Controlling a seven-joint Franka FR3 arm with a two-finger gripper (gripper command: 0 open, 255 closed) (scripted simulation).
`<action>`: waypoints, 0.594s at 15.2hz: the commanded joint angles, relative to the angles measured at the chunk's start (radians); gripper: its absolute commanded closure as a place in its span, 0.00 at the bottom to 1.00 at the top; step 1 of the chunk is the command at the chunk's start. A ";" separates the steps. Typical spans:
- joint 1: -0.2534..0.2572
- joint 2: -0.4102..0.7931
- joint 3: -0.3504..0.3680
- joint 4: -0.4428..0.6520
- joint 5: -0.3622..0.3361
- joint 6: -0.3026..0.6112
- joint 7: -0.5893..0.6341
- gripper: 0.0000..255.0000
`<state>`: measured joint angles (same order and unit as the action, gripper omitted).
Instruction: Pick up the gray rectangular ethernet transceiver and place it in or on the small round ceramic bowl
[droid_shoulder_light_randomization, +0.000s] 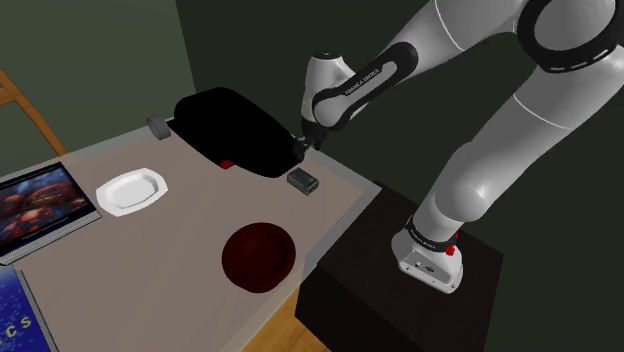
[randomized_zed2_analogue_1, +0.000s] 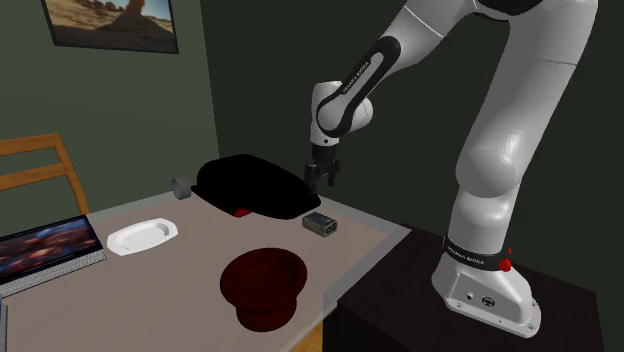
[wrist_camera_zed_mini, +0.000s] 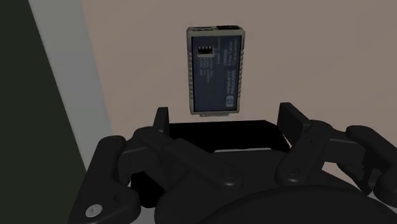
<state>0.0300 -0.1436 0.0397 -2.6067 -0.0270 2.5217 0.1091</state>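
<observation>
Your gripper (randomized_zed2_analogue_1: 322, 180) hangs in the air over the table (droid_shoulder_light_randomization: 180, 240) w/ its jaws open. In the wrist view you see the two black fingers (wrist_camera_zed_mini: 162, 121) wide apart, w/ nothing held. The ethernet transceiver (wrist_camera_zed_mini: 215, 71) lies flat on the table just past the fingertips, not between them & not touched. It's a small gray box w/ a dark top and tiny print you can't read. In the shoulder view it sits near the table edge on the side of the stand (droid_shoulder_light_randomization: 370, 290), just below & beside the gripper. A big black lump (droid_shoulder_light_randomization: 235, 132) lies right next to it, towards that view's upper left, and the gripper is over the lump's near edge. The dark red bowl (droid_shoulder_light_randomization: 258, 256) is round & sits upright on the table, apart from the transceiver, closer to the bottom of the shoulder view. A white dish (droid_shoulder_light_randomization: 131, 191) lies further to that view's left. A small gray thing (droid_shoulder_light_randomization: 158, 126) sits at the far table edge, by the lump. A thick book (droid_shoulder_light_randomization: 40, 205) w/ a colour pic lies at the left end.
</observation>
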 joint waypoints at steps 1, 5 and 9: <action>0.000 0.084 0.002 0.012 -0.007 0.065 0.004 0.00; 0.002 0.249 0.003 0.051 -0.027 0.173 0.016 0.00; 0.003 0.309 -0.001 0.055 -0.039 0.229 0.025 0.00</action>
<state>0.0334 0.1504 0.0400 -2.5518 -0.0634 2.7352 0.1327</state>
